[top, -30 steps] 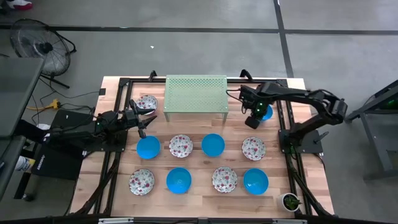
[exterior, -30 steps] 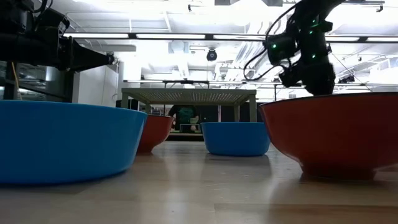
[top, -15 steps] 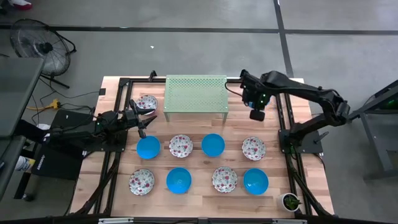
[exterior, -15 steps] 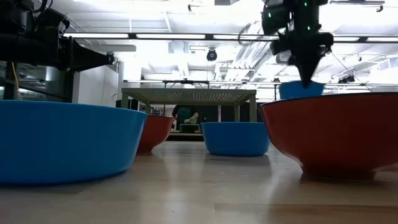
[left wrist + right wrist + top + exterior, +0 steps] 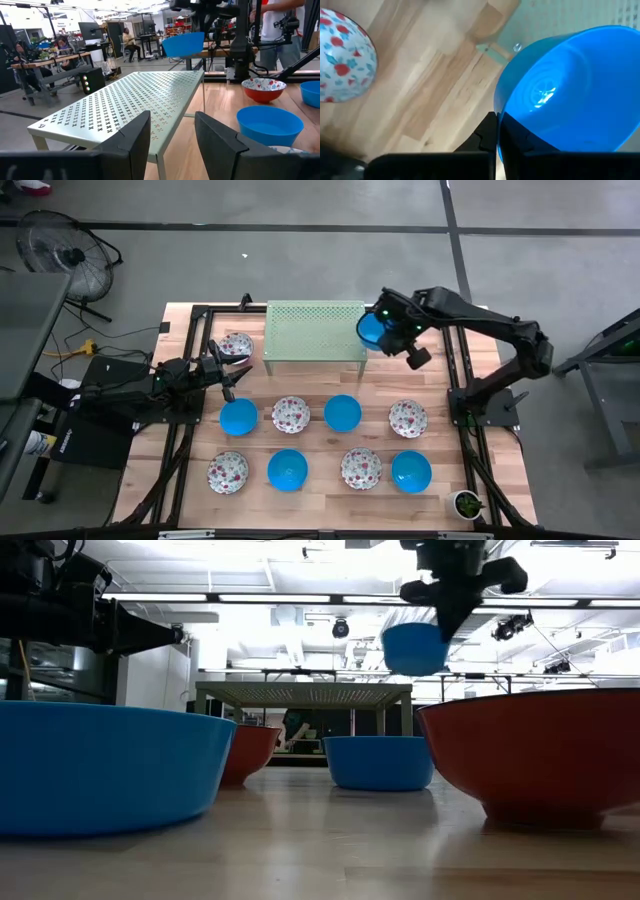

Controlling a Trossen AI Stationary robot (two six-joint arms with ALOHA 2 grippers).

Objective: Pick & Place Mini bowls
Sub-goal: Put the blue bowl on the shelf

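High view, right gripper (image 5: 392,332) fingers pinching glossy round blue bowl (image 5: 372,329) over perforated rack (image 5: 314,330), left fingers (image 5: 131,138) released.

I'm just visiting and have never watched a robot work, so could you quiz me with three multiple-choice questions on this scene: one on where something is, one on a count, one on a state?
1. Where is the blue bowl that the right gripper carries?
A. on the floor
B. in the air by the green rack's right end
C. in the nearest row on the table

2. How many blue bowls rest on the table?
A. two
B. six
C. four

3. What is the left gripper doing?
A. standing open and empty
B. clamping a floral bowl
C. gripping the rack's leg

Answers:
1. B: the right gripper holds the blue bowl by its rim, beside the green rack.
2. C: the view from above shows four blue bowls on the table, the carried one apart.
3. A: the left gripper has spread fingers with nothing between them.
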